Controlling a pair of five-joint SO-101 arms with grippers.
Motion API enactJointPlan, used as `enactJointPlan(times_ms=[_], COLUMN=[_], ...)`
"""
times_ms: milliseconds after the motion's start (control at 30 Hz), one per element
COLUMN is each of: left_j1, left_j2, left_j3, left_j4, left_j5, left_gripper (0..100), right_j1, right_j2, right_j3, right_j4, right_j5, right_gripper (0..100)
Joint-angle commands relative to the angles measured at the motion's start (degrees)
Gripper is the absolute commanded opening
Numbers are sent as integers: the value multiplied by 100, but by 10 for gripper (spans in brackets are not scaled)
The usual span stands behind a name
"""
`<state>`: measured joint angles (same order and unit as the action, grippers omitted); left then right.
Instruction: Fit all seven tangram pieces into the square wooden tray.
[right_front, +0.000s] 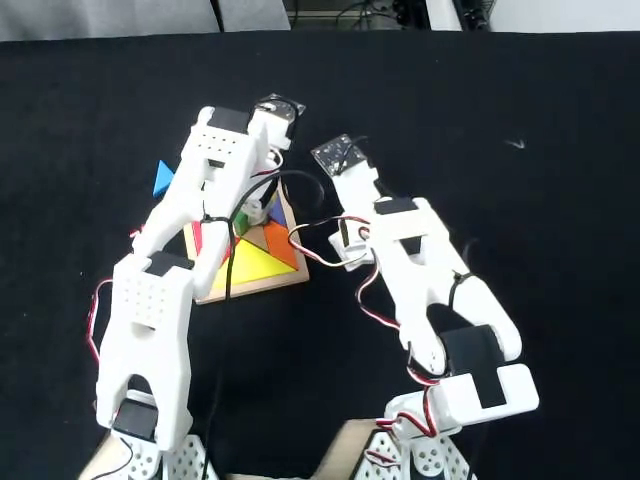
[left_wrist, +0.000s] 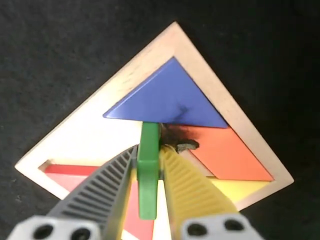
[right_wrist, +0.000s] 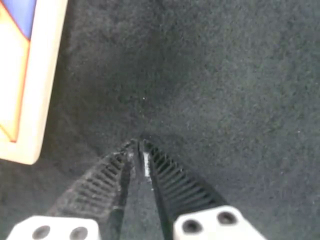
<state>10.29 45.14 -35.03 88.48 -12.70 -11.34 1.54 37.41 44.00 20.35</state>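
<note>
The square wooden tray (left_wrist: 210, 65) holds a dark blue triangle (left_wrist: 167, 97), an orange piece (left_wrist: 230, 155), a yellow piece (left_wrist: 247, 189) and a red piece (left_wrist: 75, 175). My left gripper (left_wrist: 149, 150) is shut on a green piece (left_wrist: 148, 175), held on edge over the tray's middle. In the high view the tray (right_front: 262, 282) lies under the left arm, with the yellow triangle (right_front: 252, 264) showing. My right gripper (right_wrist: 138, 145) is shut with nothing in it, over the black cloth beside a tray corner (right_wrist: 30, 125).
A light blue triangle (right_front: 163, 178) lies on the black cloth just outside the tray, on its far left side. The black cloth (right_front: 520, 180) spreads open to the right and back. Both arm bases (right_front: 300, 450) stand at the near edge.
</note>
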Motion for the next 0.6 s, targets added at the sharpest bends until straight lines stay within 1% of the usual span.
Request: enactJointPlan(times_ms=[0, 167, 367, 567], left_j1=[-163, -110, 180, 119], left_j2=[-70, -62, -18, -53], left_j3=[-268, -233, -224, -224], left_j4=[-35, -26, 88, 132], left_j5=[-18, 18, 18, -9], left_gripper=[30, 30, 30, 32], right_j1=[53, 53, 53, 53], right_j2=[-4, -13, -4, -4], right_j3=[-286, -286, -286, -286], right_j4=[-79, -79, -79, -70], right_j5=[35, 44, 44, 44], right_gripper=[11, 11, 11, 11])
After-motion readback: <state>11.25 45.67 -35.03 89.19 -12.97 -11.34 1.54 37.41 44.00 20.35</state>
